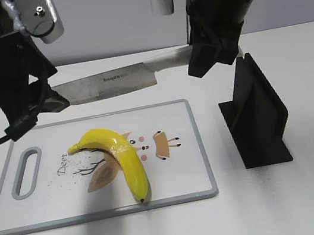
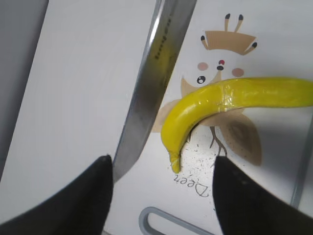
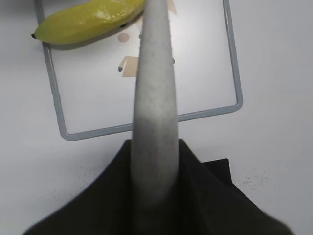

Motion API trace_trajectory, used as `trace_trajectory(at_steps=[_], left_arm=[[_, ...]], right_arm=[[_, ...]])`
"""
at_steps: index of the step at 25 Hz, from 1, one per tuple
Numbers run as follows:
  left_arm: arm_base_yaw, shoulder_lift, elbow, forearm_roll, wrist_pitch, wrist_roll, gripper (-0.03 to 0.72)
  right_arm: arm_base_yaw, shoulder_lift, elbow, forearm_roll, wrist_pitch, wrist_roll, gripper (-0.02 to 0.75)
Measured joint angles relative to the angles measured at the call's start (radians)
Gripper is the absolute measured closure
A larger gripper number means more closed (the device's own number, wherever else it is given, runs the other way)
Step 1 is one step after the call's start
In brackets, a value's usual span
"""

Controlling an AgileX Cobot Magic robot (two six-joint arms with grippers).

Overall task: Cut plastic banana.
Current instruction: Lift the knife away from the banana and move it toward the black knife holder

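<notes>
The plastic banana (image 1: 118,154) lies curved on the white cutting board (image 1: 55,195), dark tip toward the front edge. My right gripper (image 1: 207,55) is shut on the grey handle of a kitchen knife (image 1: 108,80). The blade points left and hangs above the board's far edge. My left gripper (image 1: 46,106) is open and empty above the board's left end, by the blade tip. In the left wrist view the banana (image 2: 220,100) and blade (image 2: 151,83) lie ahead of the open jaws (image 2: 161,166). The right wrist view shows the handle (image 3: 154,98) in the jaws (image 3: 156,161), with the banana (image 3: 88,19) beyond.
A black knife stand (image 1: 259,112) stands upright on the table right of the board, below my right arm; it also shows in the right wrist view (image 3: 215,169). The board has a grey rim (image 3: 54,98) and a handle slot (image 1: 26,172) at its left end.
</notes>
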Motion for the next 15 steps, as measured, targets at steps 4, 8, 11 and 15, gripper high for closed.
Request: trace_trajectory(at_steps=[4, 8, 11, 15], left_arm=[[0.025, -0.014, 0.005, 0.008, -0.036, -0.1, 0.058], [0.141, -0.025, -0.039, 0.053, -0.034, -0.45, 0.066], [0.269, -0.002, -0.143, 0.082, 0.091, -0.656, 0.076], [0.414, 0.035, -0.284, 0.097, 0.296, -0.796, 0.113]], right_arm=[[-0.001, 0.0, 0.0, 0.0, -0.002, 0.005, 0.549], [-0.001, 0.0, 0.0, 0.0, -0.009, 0.063, 0.549], [-0.001, 0.0, -0.001, 0.0, -0.044, 0.212, 0.549], [-0.001, 0.0, -0.03, -0.01, -0.077, 0.462, 0.549]])
